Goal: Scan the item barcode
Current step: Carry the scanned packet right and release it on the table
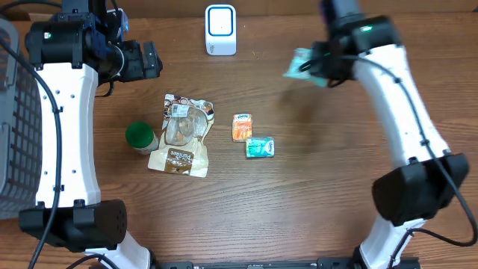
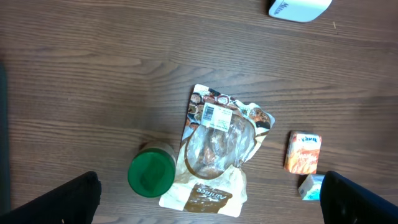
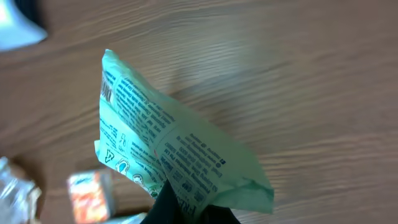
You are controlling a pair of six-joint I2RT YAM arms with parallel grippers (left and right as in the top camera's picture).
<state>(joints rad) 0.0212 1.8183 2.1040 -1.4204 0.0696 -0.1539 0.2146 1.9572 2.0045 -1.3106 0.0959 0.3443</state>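
One green packet [image 3: 168, 155] hangs pinched in our clenched right tool [image 1: 312, 67], above the counter [image 1: 314, 179] near the scanner [image 1: 220, 30]; our left tool [image 1: 153, 58] gapes (idle). Floppy film may twist, hiding the barcode.

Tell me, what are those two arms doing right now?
Right tool shut on green packet, aloft near white scanner. Left tool open, empty. Nothing blocking scanner.

Lab, mock checkout — scanner [image 1: 220, 30], basket [image 1: 15, 127], grocery pkts [image 1: 181, 134] on wood tbl [image 1: 314, 194].
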